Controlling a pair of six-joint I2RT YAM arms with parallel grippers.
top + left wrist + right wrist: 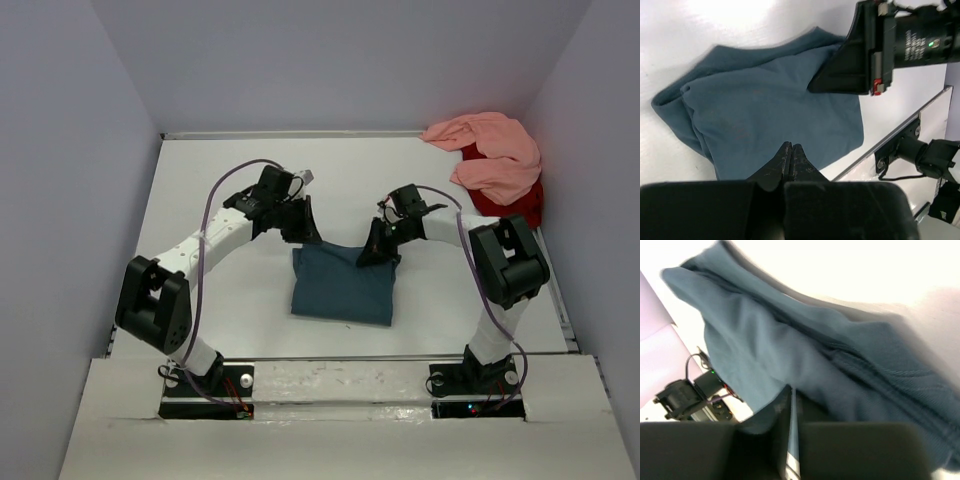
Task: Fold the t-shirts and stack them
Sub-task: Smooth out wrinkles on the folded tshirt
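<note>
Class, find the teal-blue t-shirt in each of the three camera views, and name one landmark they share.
Top external: teal-blue t-shirt lies mid-frame.
Left wrist: the shirt fills the middle.
Right wrist: the shirt spans the frame diagonally.
Shared landmark: right gripper at its edge.

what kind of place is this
Probably a robot lab cell: white table boxed in by blank walls, left arm and right arm bolted at its near edge, a teal t-shirt between them.

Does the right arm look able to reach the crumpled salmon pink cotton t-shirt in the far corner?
Probably yes: bare table lies between the right gripper and the salmon pink t-shirt. Its jaws seem shut on the dark teal-blue t-shirt, so release first.
</note>
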